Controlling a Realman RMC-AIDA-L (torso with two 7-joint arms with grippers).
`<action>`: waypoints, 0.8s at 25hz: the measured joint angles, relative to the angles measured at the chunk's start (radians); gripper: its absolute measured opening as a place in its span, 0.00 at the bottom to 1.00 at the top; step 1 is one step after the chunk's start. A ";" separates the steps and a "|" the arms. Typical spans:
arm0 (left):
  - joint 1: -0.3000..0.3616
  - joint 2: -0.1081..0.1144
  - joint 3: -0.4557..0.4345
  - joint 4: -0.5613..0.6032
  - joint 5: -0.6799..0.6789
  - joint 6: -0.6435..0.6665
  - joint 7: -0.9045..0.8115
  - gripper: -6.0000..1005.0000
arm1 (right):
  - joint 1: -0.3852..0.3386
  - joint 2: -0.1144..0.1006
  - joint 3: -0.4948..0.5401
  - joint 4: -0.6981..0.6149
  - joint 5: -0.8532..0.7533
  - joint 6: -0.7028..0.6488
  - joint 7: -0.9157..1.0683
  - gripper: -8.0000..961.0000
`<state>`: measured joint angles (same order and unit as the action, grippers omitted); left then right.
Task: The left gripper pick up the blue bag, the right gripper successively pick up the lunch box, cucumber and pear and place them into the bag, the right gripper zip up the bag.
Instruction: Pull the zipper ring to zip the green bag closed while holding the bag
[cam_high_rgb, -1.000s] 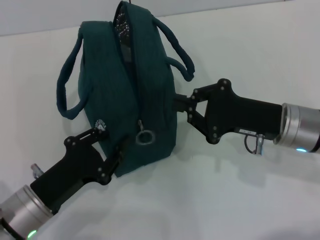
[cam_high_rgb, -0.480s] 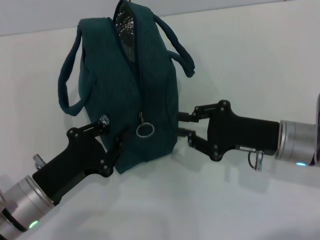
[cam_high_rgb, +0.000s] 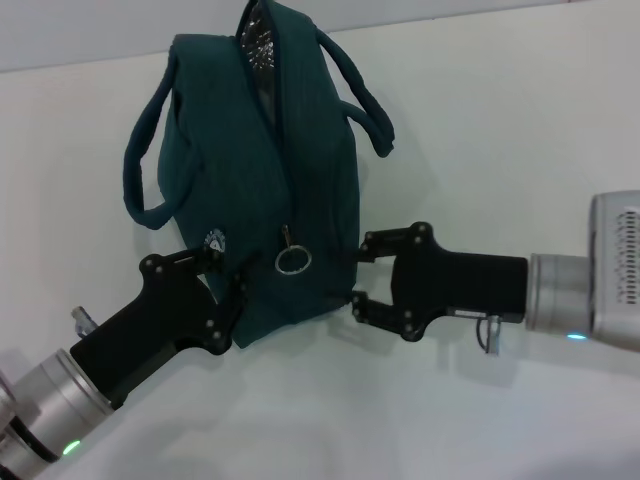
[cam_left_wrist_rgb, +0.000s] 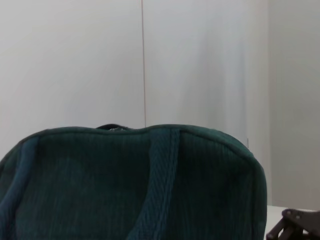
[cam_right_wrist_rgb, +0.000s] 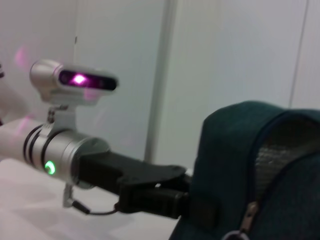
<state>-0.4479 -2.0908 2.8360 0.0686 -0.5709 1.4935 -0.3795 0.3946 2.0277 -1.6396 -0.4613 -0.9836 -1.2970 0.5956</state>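
Gripping the lower corner of the blue bag (cam_high_rgb: 255, 190), the left gripper (cam_high_rgb: 228, 290) holds it upright above the white table (cam_high_rgb: 500, 130), zipper ring (cam_high_rgb: 292, 260) hanging at its near end, while the right gripper (cam_high_rgb: 357, 272) stands spread-fingered against the bag's opposite side, clasping nothing.

The head camera looks forward and down from above onto the white counter (cam_high_rgb: 480, 120), taking in the blue bag (cam_high_rgb: 265, 190) and both arms from a middling distance. The left wrist camera sits close against the bag (cam_left_wrist_rgb: 135, 185), facing along its side toward a pale wall (cam_left_wrist_rgb: 200, 65). The right wrist camera looks across at the left tool (cam_right_wrist_rgb: 165, 197) and the bag's zipper end (cam_right_wrist_rgb: 250, 200). All three views share the bag.
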 joint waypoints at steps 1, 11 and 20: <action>0.000 0.000 0.001 0.000 0.000 0.000 0.000 0.18 | 0.007 0.000 -0.013 -0.002 0.000 0.013 0.000 0.38; 0.000 -0.001 0.003 0.005 0.002 0.002 0.001 0.11 | 0.032 0.000 -0.033 -0.013 0.062 0.051 0.001 0.38; -0.005 -0.003 0.005 0.005 0.004 0.003 0.001 0.07 | 0.085 0.000 -0.089 -0.007 0.070 0.098 0.057 0.38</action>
<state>-0.4528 -2.0939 2.8410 0.0737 -0.5672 1.4967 -0.3789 0.4800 2.0276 -1.7286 -0.4687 -0.9140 -1.1994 0.6526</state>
